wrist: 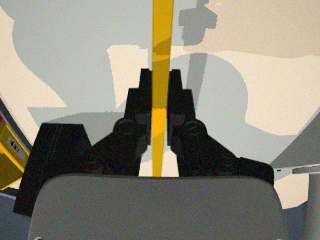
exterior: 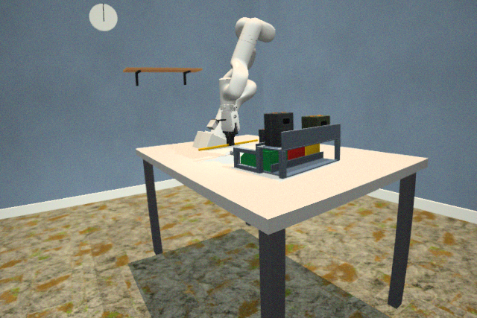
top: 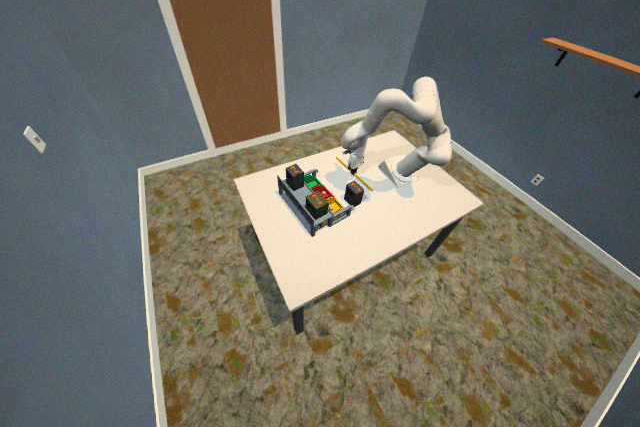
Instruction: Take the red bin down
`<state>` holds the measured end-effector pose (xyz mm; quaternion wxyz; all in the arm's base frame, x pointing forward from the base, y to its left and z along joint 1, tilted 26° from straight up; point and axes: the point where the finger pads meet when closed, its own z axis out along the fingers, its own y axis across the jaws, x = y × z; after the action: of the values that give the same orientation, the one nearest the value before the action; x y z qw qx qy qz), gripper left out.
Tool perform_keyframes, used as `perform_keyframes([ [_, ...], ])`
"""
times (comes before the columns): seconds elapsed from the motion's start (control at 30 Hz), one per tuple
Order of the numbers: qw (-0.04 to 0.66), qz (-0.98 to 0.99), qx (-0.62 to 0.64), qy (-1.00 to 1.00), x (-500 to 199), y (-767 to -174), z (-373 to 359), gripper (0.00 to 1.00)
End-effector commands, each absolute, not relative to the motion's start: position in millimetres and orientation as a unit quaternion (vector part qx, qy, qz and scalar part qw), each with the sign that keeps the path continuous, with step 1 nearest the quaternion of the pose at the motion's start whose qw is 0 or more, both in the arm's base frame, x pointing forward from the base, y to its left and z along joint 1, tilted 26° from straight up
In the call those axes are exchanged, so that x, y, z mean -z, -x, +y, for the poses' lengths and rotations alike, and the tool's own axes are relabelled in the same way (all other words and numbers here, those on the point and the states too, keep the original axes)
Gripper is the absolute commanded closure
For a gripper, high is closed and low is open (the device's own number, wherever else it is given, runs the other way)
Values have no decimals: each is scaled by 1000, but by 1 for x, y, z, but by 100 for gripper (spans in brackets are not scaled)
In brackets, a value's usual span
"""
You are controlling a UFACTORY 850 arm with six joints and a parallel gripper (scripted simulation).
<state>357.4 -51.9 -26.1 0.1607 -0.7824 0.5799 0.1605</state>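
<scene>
My gripper (top: 353,171) (exterior: 230,144) (wrist: 159,85) is shut on a long yellow bar (top: 365,183) (exterior: 208,148) (wrist: 162,25), which runs crosswise a little above the table top. The red bin (top: 317,189) (exterior: 296,152) sits in the shelf (top: 303,199) (exterior: 311,136), between the green bin (top: 312,181) (exterior: 270,159) and the yellow bin (top: 336,204) (exterior: 312,149) (wrist: 9,165). A small pale part shows in the red bin; its other contents are too small to tell. The gripper is apart from the bins, between the shelf and the arm's base.
A dark box (top: 354,193) (wrist: 62,142) with orange marks stands on the table top (top: 403,220) (exterior: 219,176) in front of the yellow bin's end. Two more dark boxes, one (top: 294,177) (exterior: 278,129) by the green end and one (top: 316,205) (exterior: 315,119) by the yellow end, stand on the shelf.
</scene>
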Motion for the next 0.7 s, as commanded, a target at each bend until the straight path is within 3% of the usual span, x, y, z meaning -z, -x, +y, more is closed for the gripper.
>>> perform_keyframes([
  [0.0,161,580,-159,782,26,-358,-52,100],
  [0.67,161,580,-159,782,44,-357,-43,100],
])
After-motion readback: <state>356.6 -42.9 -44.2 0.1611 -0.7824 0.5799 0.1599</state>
